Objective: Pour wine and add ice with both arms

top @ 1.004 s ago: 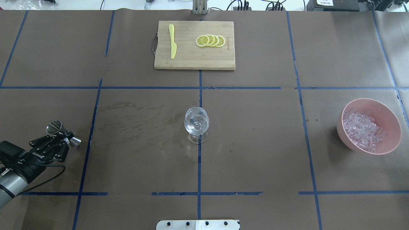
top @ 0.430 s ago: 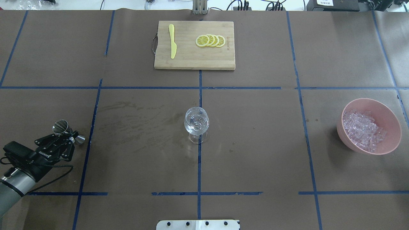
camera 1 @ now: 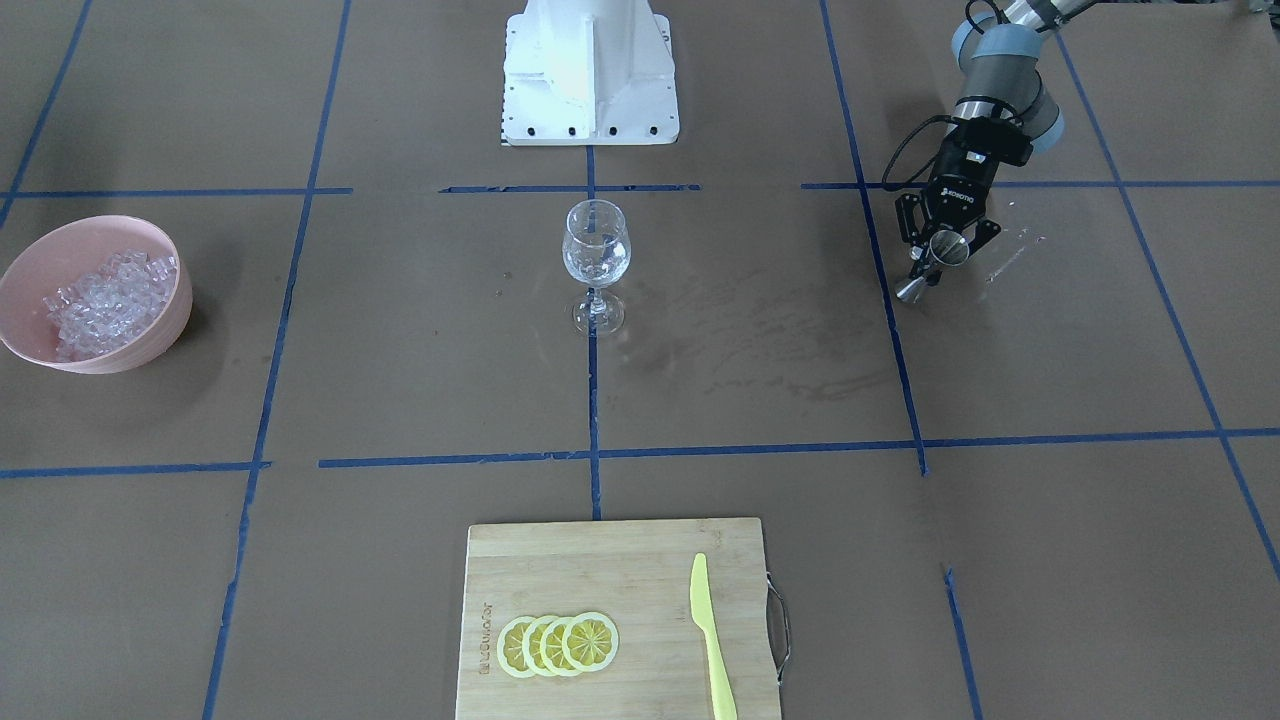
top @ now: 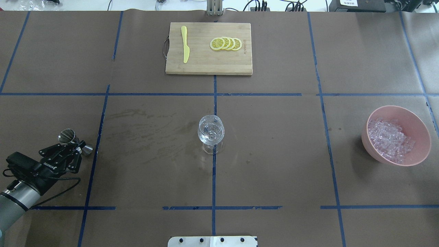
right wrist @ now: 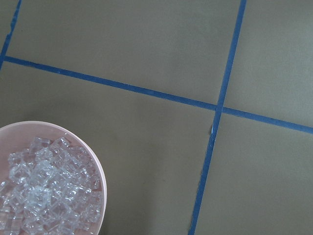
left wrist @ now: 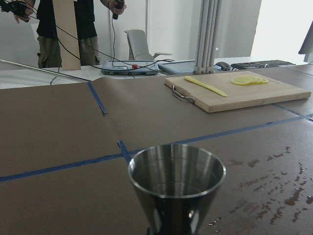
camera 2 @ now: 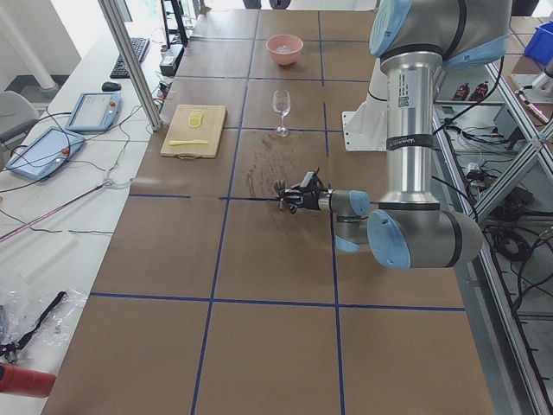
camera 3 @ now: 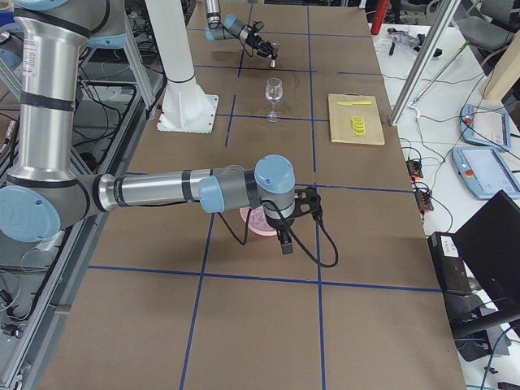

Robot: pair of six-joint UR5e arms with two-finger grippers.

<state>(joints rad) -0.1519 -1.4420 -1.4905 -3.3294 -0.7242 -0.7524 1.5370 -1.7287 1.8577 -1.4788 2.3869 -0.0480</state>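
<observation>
My left gripper is shut on the waist of a steel jigger low over the table's left side, also seen at the left gripper. The jigger's upper cup points up and no liquid shows in it. A clear stemmed glass stands at the table's centre; I cannot make out the wine in it. The ice fills a pink bowl at the right. My right gripper hangs above the bowl; it is open.
A bamboo cutting board at the far middle carries lemon slices and a yellow knife. Wet stains mark the brown paper between jigger and glass. The white robot base stands in front of the glass. A person stands beyond the table.
The left gripper has shifted slightly to the right and turned, bringing the jigger more upright. Glass, bowl and board have not moved.
</observation>
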